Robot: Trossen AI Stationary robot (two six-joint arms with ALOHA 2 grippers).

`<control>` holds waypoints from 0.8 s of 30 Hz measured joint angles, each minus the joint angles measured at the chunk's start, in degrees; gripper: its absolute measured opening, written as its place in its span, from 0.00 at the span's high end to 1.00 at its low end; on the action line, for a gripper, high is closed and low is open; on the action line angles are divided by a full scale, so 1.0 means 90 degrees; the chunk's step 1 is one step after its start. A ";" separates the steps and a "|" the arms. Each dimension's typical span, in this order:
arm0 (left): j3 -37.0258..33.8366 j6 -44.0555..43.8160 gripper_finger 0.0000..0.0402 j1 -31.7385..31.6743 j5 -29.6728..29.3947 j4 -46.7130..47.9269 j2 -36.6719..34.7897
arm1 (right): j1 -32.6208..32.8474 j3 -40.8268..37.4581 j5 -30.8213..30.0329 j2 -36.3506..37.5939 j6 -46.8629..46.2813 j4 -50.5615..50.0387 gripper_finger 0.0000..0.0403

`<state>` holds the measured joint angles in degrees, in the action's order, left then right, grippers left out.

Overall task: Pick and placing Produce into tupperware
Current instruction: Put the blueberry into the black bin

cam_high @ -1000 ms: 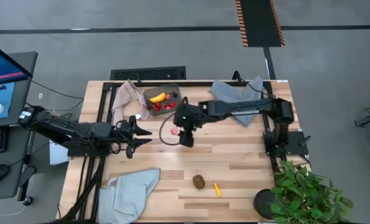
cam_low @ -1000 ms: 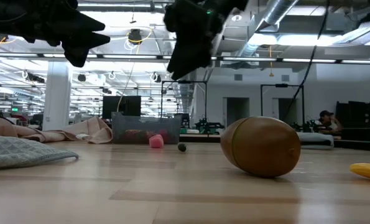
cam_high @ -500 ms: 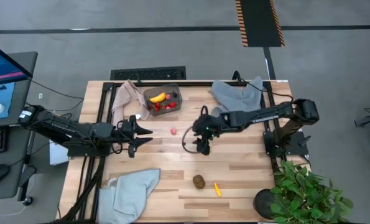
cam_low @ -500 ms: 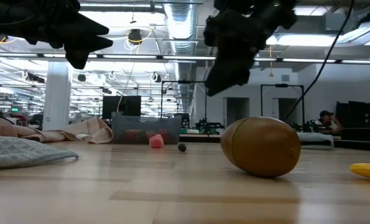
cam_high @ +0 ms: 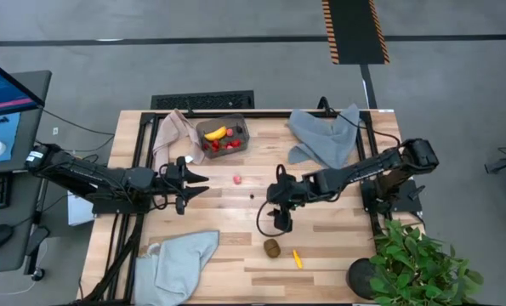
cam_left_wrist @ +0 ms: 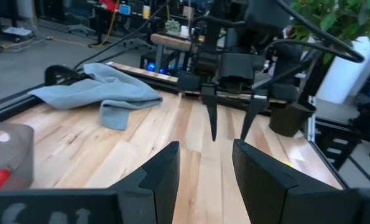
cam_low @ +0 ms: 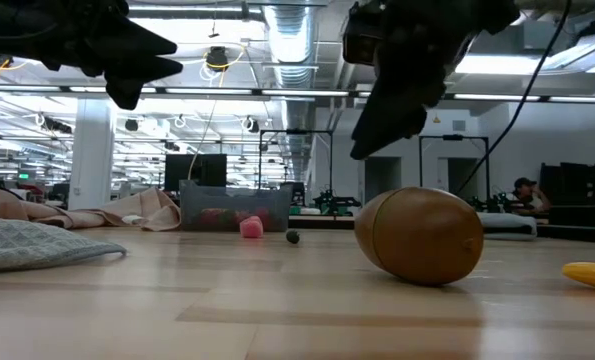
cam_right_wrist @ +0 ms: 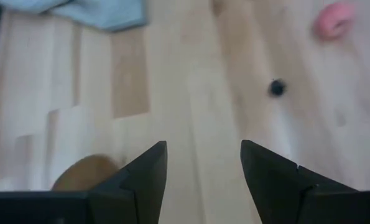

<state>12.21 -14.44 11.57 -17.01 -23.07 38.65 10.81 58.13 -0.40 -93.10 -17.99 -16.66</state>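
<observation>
Right gripper (cam_high: 279, 223) hangs in the air over the middle of the table (cam_high: 338, 229), and its two dark fingers (cam_right_wrist: 144, 171) stand apart with nothing between them. It is behind the brown kiwi (cam_high: 272, 247), which lies on the wood near the front edge. A tiny yellow piece (cam_high: 298, 258) lies just right of the kiwi.

A pink berry (cam_high: 237, 179) and a small dark berry (cam_high: 253, 195) lie near each other on the bare wood, farther back than the kiwi. The grey tub (cam_high: 222, 134) sits at the far side of the table, left of the middle. A yellow banana (cam_high: 216, 133) and red strawberries (cam_high: 221, 144) are inside it. A beige-pink cloth (cam_high: 171, 133) lies touching the tub on its left.

Left gripper (cam_high: 193, 184) waits over the left side of the table, held up off the wood. Its fingers (cam_left_wrist: 163, 171) are apart too and hold nothing.

A grey-blue cloth (cam_high: 325, 136) lies at the far right, and another cloth (cam_high: 180, 257) lies at the near left. A green potted plant (cam_high: 414, 259) stands at the near right corner.
</observation>
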 joint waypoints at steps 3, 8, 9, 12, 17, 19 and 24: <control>0.0000 -0.0010 0.65 0.0000 -0.0141 -0.0007 0.0000 | -0.0077 0.0000 -0.0370 -0.0041 0.0182 0.0213 0.43; 0.0000 -0.0022 0.65 0.0000 -0.0171 -0.0018 0.0000 | -0.0377 0.0012 -0.0458 -0.0210 0.0380 0.0740 0.44; 0.0000 -0.0036 0.65 0.0000 -0.0172 -0.0018 0.0000 | -0.0460 0.0032 -0.0461 -0.0320 0.0380 0.0914 0.44; 0.0000 -0.0036 0.65 0.0000 -0.0175 -0.0013 0.0000 | -0.0699 -0.0017 -0.0375 -0.0553 0.0382 0.1044 0.44; 0.0000 -0.0039 0.65 0.0000 -0.0170 0.0043 -0.0002 | -0.1113 0.0061 -0.0100 -0.1042 0.0380 0.1096 0.45; 0.0000 -0.0041 0.65 0.0000 -0.0170 -0.0002 0.0024 | -0.1213 0.0062 -0.0083 -0.1092 0.0380 0.1169 0.46; 0.0000 -0.0039 0.65 0.0000 -0.0174 0.0002 0.0091 | -0.1288 0.0063 -0.0083 -0.1217 0.0380 0.1271 0.47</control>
<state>12.21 -14.79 11.57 -18.58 -23.05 39.47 -0.79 58.70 -1.15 -104.05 -14.57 -5.21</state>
